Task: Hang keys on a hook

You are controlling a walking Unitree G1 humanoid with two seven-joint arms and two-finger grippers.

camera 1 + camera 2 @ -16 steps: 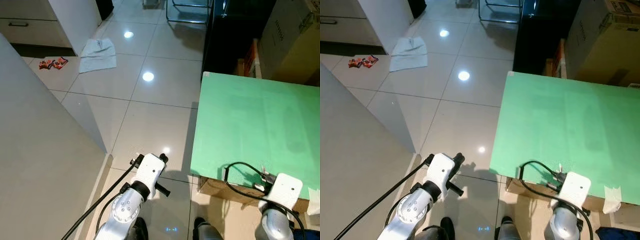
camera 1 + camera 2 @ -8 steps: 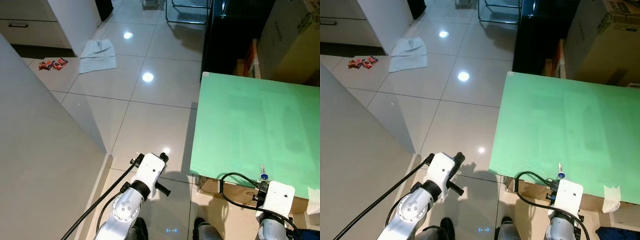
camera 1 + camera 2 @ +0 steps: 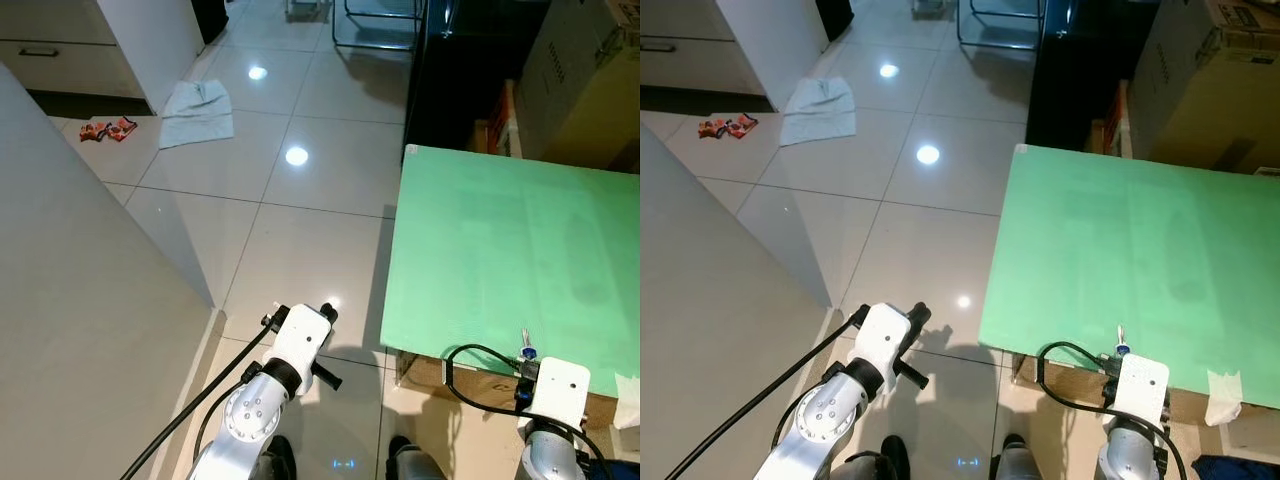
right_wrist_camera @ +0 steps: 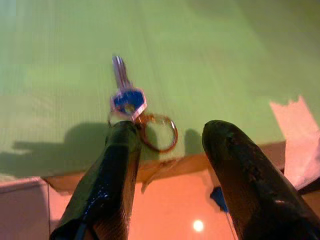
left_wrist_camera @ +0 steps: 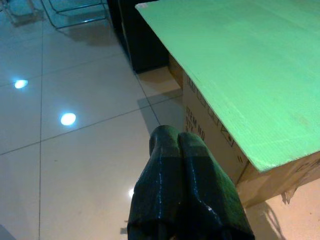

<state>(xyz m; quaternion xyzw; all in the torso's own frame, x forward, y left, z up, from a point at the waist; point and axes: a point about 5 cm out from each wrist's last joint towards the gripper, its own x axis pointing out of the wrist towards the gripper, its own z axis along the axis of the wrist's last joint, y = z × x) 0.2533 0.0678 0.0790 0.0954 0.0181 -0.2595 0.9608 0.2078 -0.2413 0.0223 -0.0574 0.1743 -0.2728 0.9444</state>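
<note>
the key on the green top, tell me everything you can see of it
The key has a silver metal blade and a blue head, with a thin ring through the head. It lies flat on the green top near its front edge, blade pointing away from the edge, ring nearest it. The right gripper is open, its fingers either side of the ring; one finger overlaps the ring in the right wrist view, though contact cannot be told.

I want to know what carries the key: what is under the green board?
Under the green board a cardboard box shows at its near edge, below the key. Its left side shows too; the board hides the rest of the box.
</note>
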